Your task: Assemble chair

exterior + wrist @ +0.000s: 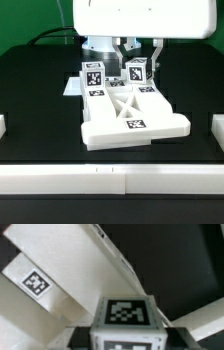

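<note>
Chair parts sat joined in one white blocky piece (128, 112) on the black table (40, 100), and I took that piece as my landmark. Its X-braced frame (124, 101) lay flat in the middle, with a tagged slab (133, 126) at the edge nearest the exterior camera. Two small tagged cubes stood on its far end: one (93, 74) toward the exterior view's left, the other (136, 72) toward the exterior view's right.

From where I watched, the gripper (136, 60) hung directly above the right-hand cube, its fingers (153, 52) reaching down on either side of it. They looked clamped on the cube, though I could not make out the contact itself. In the wrist view the same cube (128, 319) filled the foreground with its tag facing the lens, and the frame's diagonal bar (85, 263) ran away behind it, beside another tag (37, 283).

Beyond the assembly's far left corner a flat white board (72, 88) lay on the table, mostly hidden. A white wall (110, 178) bordered the table on the camera's side of the piece.
</note>
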